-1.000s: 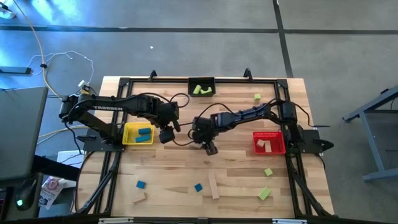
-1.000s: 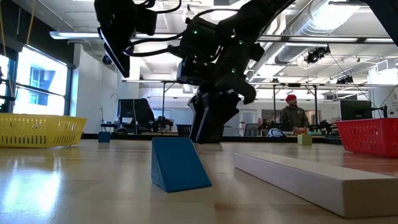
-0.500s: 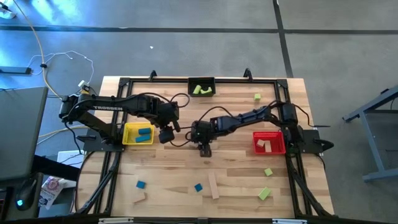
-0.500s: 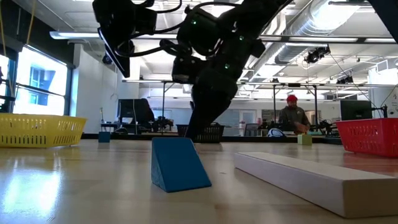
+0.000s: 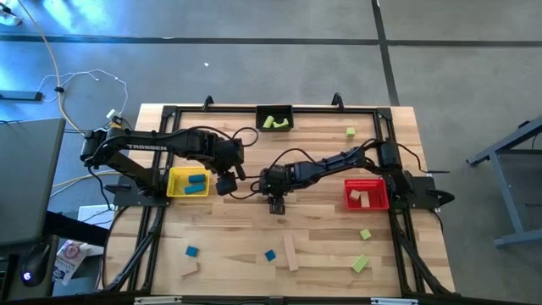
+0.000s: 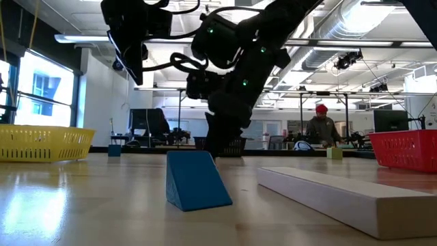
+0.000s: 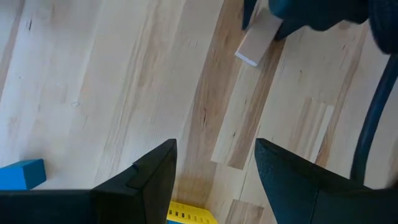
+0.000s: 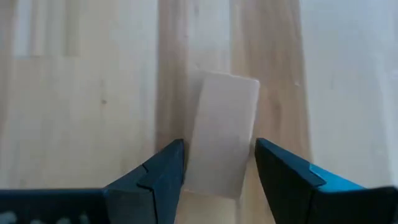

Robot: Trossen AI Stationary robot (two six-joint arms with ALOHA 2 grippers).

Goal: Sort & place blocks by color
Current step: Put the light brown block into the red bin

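The right gripper [image 8: 217,168] is lowered at the middle of the counter [image 5: 322,229], its jaws spread on either side of a plain wooden block [image 8: 222,134]; whether the block is actually touched cannot be made out. The left gripper [image 7: 214,168] is held beside the yellow bin [image 5: 174,180], jaws released and empty, with the same block [image 7: 258,42] seen ahead of them. Other blocks are scattered well apart from both jaws.
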